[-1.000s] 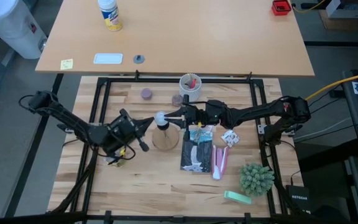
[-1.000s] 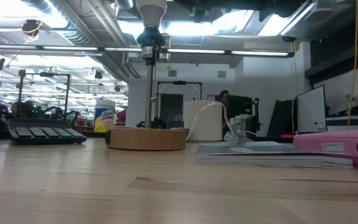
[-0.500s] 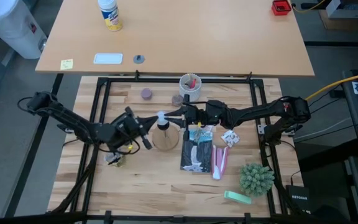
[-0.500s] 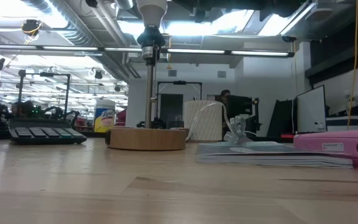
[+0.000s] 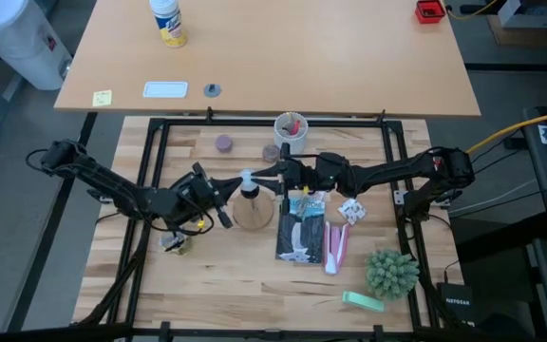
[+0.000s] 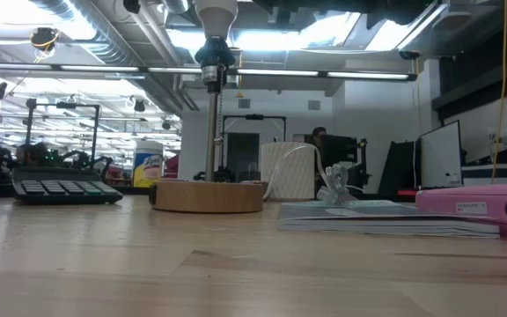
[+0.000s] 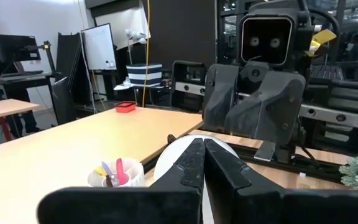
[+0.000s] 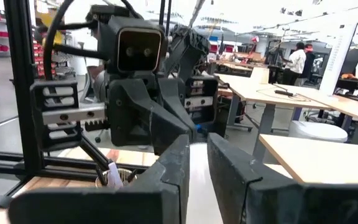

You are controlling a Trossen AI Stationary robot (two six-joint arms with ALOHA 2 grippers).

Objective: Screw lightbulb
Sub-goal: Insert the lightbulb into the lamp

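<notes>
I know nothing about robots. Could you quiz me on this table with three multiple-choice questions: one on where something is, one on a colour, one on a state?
1. Where is the small white frosted lightbulb?
A. on top of the black socket post of the round wooden disc stand
B. lying on the pink box
C. inside the white cup

2. What colour is the long box beside the dark booklet?
A. blue
B. pink
C. yellow

3. How do the left gripper jaws stand?
A. wide open
B. out of sight
C. shut, tips by the bulb

Answers: 1 A, the low view shows the bulb on the post; 2 B, pink in both table views; 3 C, the left wrist view shows the jaws meeting.
</notes>
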